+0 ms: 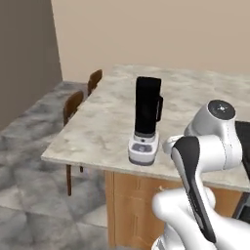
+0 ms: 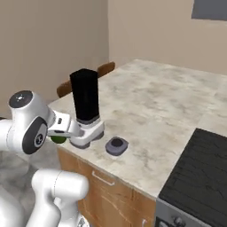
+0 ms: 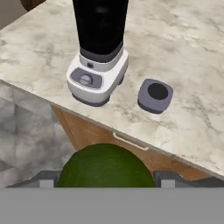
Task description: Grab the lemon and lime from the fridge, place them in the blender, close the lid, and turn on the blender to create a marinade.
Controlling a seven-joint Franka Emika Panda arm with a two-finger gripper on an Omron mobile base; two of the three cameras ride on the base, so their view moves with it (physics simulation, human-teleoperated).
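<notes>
While the gripper (image 3: pixel 105 183) gripped the lime (image 3: pixel 105 168) low beside the counter (image 3: pixel 183 52) edge, the blender (image 3: pixel 99 48) stood upright ahead and higher, its open top well above, with the lid (image 3: pixel 155 95) lying just right of its base.

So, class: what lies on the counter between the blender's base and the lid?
Nothing. In the hand view, bare marble counter separates the blender base from the lid, which lies apart beside it. The right base view shows the same gap.
</notes>
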